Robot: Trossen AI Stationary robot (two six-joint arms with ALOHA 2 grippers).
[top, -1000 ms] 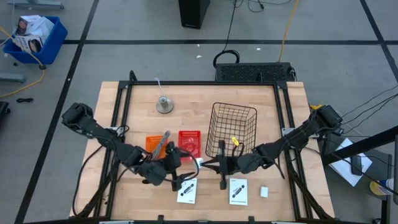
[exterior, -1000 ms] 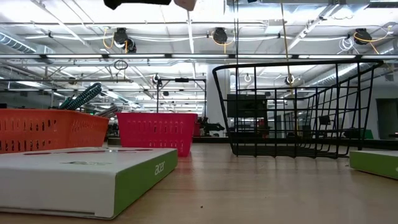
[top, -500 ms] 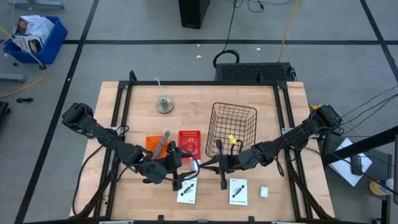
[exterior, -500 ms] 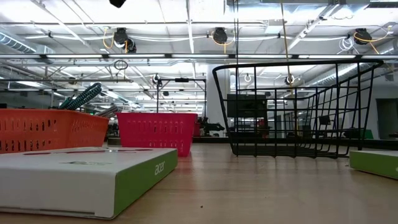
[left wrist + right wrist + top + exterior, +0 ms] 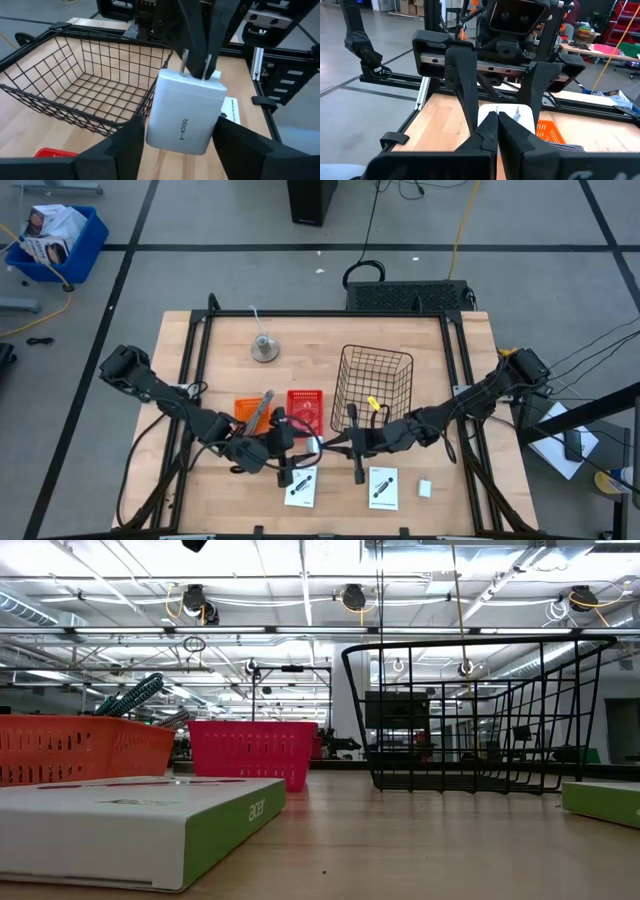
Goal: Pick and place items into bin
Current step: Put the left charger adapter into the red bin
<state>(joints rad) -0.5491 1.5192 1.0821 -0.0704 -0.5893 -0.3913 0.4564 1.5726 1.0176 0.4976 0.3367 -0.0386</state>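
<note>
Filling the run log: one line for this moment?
stage: mid-air handover | white block: held in left pincer | right pincer: pinching its prongs | wire basket: beside

White block (image 5: 186, 119), printed "block-4", two metal prongs on its end, held off the desk (image 5: 230, 340) just beside the black wire bin (image 5: 373, 388) rim. Two white boxes (image 5: 300, 487) with black marks flat at the desk's near edge, second box (image 5: 382, 487) beside a tiny white block (image 5: 424, 489). Braided cord (image 5: 135, 696) pokes from the orange basket (image 5: 248, 411).

Three baskets (image 5: 374, 387) — two boxes (image 5: 383, 487).
</note>
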